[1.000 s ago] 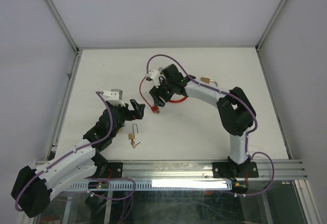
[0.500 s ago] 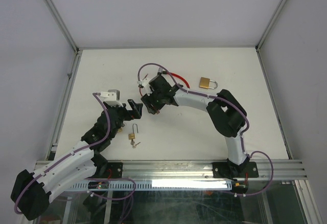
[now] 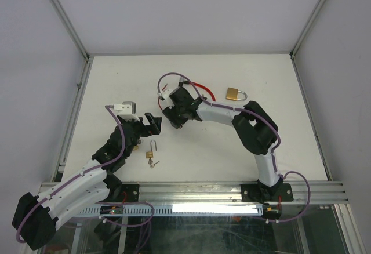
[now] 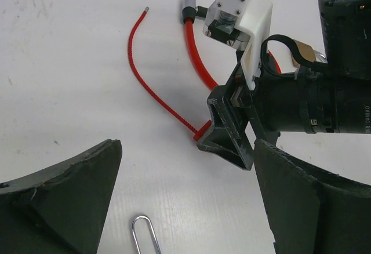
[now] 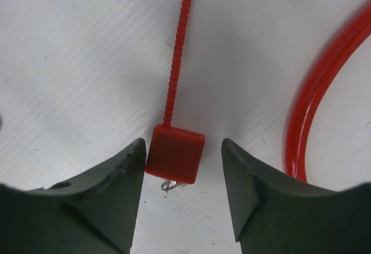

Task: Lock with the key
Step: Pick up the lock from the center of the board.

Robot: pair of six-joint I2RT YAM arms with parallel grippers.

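Observation:
A small brass padlock [image 3: 151, 152] lies with its shackle [image 4: 146, 233] raised, just in front of my left gripper [image 3: 155, 124]. A small metal piece, apparently the key [image 3: 154, 163], sticks out of its underside. The left gripper [image 4: 185, 207] is wide open above the table with nothing between its fingers. My right gripper [image 5: 182, 147] is low on the table, its open jaws on either side of the red block [image 5: 175, 153] that ends a ribbed red strap [image 5: 177, 51]. The left finger [image 5: 124, 173] nearly touches the block, and a gap shows on the right side.
A larger brass padlock [image 3: 234, 94] lies at the back right. A red cable [image 5: 324, 86] loops beside the strap. The two grippers are close together, and the right gripper [image 4: 229, 129] fills the upper right of the left wrist view. Metal frame rails border the table.
The right arm came down over the red block, uncovering the larger padlock. Its jaws have narrowed a little. The left arm has barely moved.

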